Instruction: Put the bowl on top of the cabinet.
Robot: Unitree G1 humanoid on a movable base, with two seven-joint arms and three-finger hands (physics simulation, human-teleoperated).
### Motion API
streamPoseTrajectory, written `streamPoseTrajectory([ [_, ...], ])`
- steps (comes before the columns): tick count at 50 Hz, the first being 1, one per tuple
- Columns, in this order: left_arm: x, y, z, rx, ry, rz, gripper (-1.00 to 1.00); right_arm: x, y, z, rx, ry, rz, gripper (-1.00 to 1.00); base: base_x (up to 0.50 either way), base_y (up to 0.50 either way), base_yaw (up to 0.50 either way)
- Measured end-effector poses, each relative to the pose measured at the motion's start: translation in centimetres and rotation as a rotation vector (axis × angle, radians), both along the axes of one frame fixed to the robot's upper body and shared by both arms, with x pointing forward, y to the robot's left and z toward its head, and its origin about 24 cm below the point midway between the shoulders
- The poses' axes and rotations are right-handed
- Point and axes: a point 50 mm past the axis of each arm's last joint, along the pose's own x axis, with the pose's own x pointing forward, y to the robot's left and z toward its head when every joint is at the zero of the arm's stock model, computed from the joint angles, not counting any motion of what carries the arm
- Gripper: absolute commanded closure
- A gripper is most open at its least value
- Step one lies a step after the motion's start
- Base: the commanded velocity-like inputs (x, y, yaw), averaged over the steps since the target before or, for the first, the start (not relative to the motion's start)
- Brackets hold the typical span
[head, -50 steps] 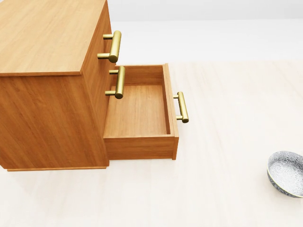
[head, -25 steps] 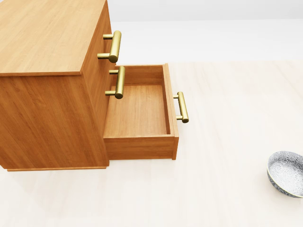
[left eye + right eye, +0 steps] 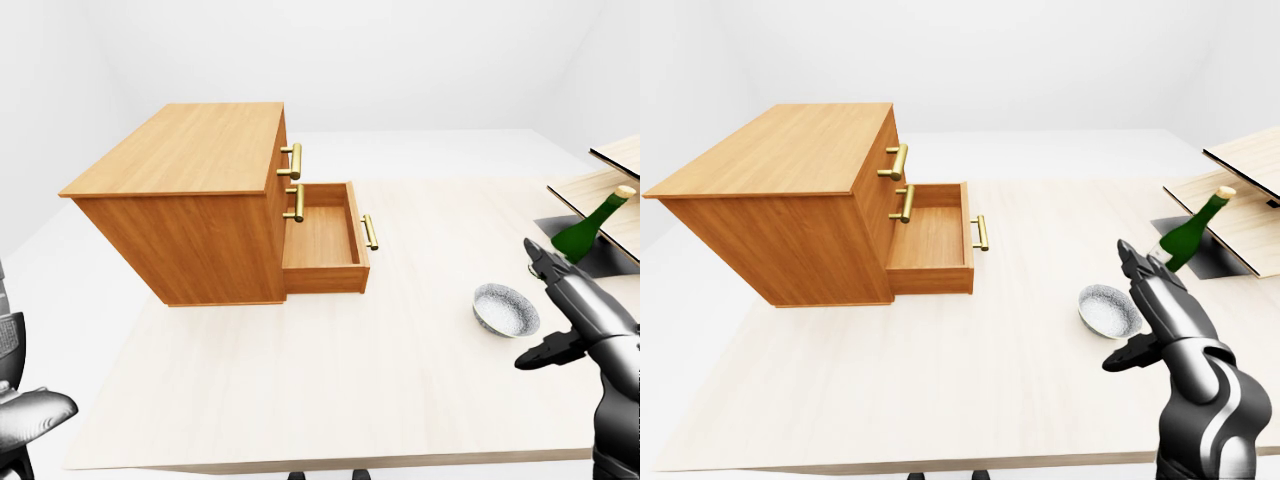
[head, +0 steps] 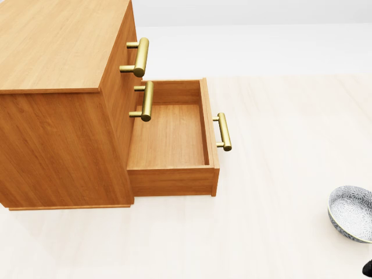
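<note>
One right hand (image 3: 1165,312), fingers spread, hovers just right of the bowl (image 3: 1108,310) on the table (image 3: 940,380); the cabinet (image 3: 790,150) stands well to its left, bottom drawer (image 3: 930,240) open. I cannot tell the left hand's (image 3: 35,412) state.

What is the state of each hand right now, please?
Left hand: only partly in view, cannot be told.
Right hand: open, holding nothing, beside the bowl.

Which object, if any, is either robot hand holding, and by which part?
Nothing is held. The open right hand stands beside the grey patterned round bowl; the left hand is empty.
</note>
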Motion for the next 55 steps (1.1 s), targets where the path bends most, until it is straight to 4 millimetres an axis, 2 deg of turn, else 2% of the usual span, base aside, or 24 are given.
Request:
streamPoseTrajectory([
  [9,0.0,0.0,0.1,-0.002,-0.005,0.002,-1.0,0.7,-0.3,-1.3,0.054,0.054,0.024,-0.98,0.0,0.0,0.0],
  [27,0.1,-0.1,0.0,0.001,0.001,0.002,-1.0,0.2,-1.5,-2.3,0.052,0.109,-0.021,-0.99,0.0,0.0,0.0],
  [55,0.2,-0.2,-0.2,0.004,0.01,0.001,-1.0,0.2,-2.7,-5.1,0.135,0.221,-0.044,-0.98,0.0,0.0,0.0],
])
